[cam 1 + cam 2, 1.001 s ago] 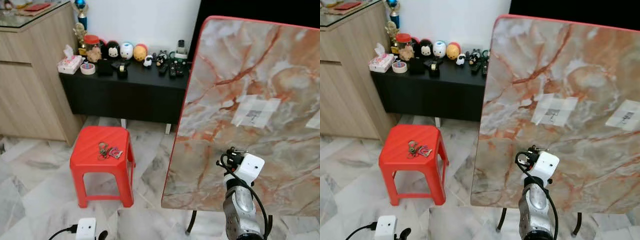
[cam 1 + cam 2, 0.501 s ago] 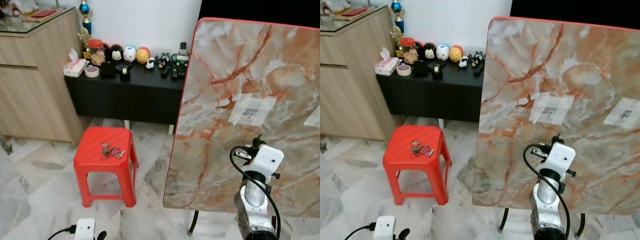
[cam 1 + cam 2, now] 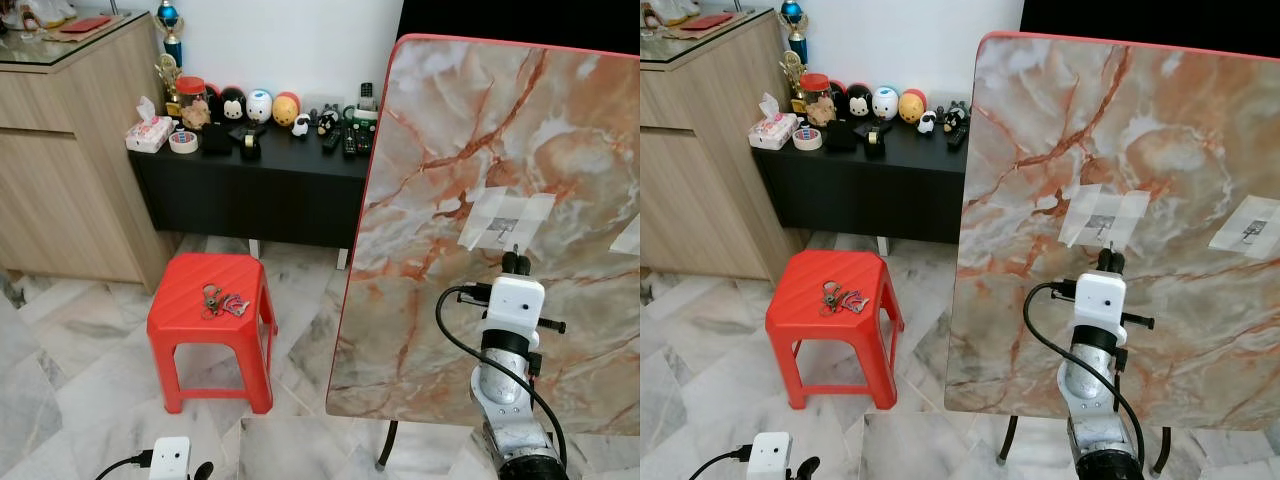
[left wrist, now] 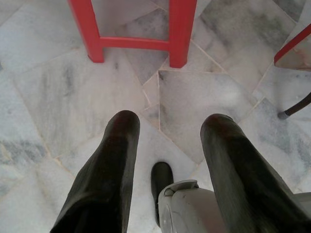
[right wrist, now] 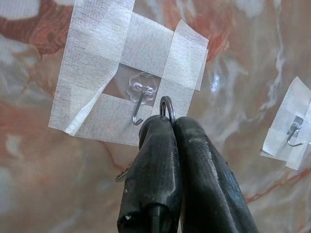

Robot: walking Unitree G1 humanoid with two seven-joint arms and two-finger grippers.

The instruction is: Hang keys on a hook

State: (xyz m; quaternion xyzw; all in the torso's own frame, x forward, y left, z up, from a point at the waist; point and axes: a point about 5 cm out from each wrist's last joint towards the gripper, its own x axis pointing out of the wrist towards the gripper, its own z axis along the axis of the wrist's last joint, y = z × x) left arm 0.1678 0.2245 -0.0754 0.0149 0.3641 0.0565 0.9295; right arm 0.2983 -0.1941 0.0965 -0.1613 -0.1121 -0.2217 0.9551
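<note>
Since a second ago the right gripper (image 5: pixel 167 121) has risen up the tilted marble table (image 3: pixel 470 120) toward the taped hook (image 5: pixel 138 109); its fingers are pressed together, pinching a key ring (image 5: pixel 168 106) whose loop sits just beside the hook's tip, not yet over it; another taped hook (image 5: pixel 293 133) sits nearer the table's edge; the left gripper (image 4: pixel 167 131) hangs spread above the floor (image 4: pixel 58 97); more keys (image 3: pixel 220 301) lie mid-top on the red stool (image 3: pixel 190 320); hooking and release remain.
</note>
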